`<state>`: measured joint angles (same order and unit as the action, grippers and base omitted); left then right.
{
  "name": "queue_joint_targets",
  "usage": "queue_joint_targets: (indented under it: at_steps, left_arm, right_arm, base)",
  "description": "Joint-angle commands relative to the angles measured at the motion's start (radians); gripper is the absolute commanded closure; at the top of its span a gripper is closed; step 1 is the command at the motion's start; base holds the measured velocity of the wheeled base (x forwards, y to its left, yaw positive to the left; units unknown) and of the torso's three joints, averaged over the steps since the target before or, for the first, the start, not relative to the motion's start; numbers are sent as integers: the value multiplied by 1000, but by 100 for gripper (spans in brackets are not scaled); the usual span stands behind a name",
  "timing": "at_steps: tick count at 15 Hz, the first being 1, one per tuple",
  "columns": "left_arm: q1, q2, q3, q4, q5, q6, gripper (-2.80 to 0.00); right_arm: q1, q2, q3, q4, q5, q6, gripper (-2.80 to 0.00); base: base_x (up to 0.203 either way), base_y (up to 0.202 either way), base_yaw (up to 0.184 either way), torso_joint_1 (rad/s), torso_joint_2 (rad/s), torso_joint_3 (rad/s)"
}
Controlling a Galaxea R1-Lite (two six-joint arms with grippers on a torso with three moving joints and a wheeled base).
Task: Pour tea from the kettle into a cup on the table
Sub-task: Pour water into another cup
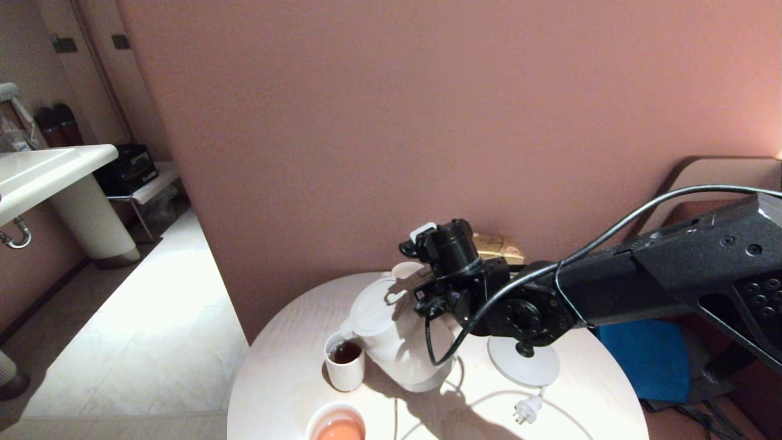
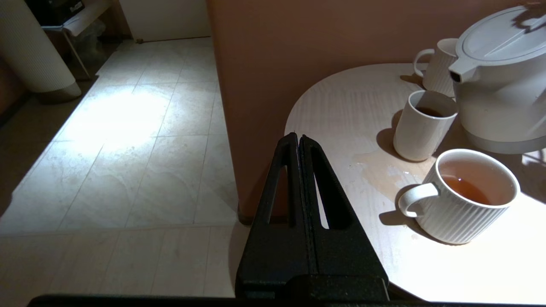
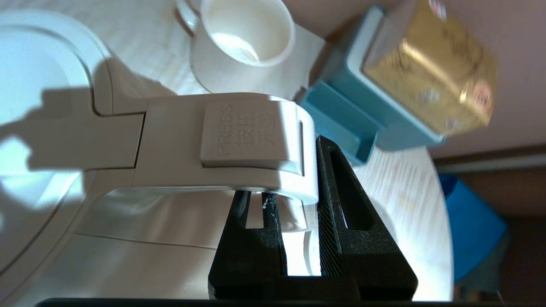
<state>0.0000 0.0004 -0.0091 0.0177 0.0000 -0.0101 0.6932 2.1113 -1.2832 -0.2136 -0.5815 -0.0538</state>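
Note:
The white kettle (image 1: 394, 342) leans toward the cup (image 1: 345, 370) on the round white table (image 1: 287, 391). Its spout sits just above the cup's rim, and I see no stream. Dark tea (image 1: 346, 352) fills part of the cup. My right gripper (image 3: 294, 187) is shut on the kettle's loop handle (image 3: 222, 140), one finger inside the loop and one outside. In the left wrist view the kettle (image 2: 499, 85) stands behind the cup (image 2: 420, 128) and its tea (image 2: 428, 111). My left gripper (image 2: 298, 137) hangs shut and empty off the table's edge (image 2: 341, 111).
A ribbed mug (image 2: 469, 200) of paler orange liquid stands near the front edge, with a wet patch (image 2: 384, 170) beside it. Another handled mug (image 3: 239, 42) and a teal tray with a gold box (image 3: 426, 64) sit at the back. The kettle base (image 1: 524, 360) and plug (image 1: 526, 410) lie to the right.

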Motion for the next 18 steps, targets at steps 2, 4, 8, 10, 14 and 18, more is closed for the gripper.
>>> queue_joint_targets:
  at_steps: [2, 4, 8, 10, 14, 18]
  left_arm:
    - [0, 1, 0, -1, 0, -1, 0]
    - [0, 1, 0, -1, 0, -1, 0]
    - [0, 1, 0, 1, 0, -1, 0]
    - [0, 1, 0, 1, 0, -1, 0]
    - [0, 1, 0, 1, 0, -1, 0]
    - [0, 1, 0, 1, 0, -1, 0]
  right_arm:
    - [-34, -37, 142, -86, 9, 6, 0]
    - [-59, -90, 213, -129, 26, 8, 0]
    - [-63, -218, 329, -136, 57, 17, 0]
    - [-58, -284, 369, -134, 59, 16, 0]
    - [-8, -347, 393, -126, 31, -57, 0]
    - [61, -341, 357, -124, 5, -193, 0]
  base:
    - [0, 0, 0, 0, 0, 0]
    - [0, 0, 0, 0, 0, 0]
    - [0, 0, 0, 0, 0, 0]
    - [0, 0, 0, 0, 0, 0]
    - [0, 0, 0, 0, 0, 0]
    - [0, 0, 0, 0, 0, 0]
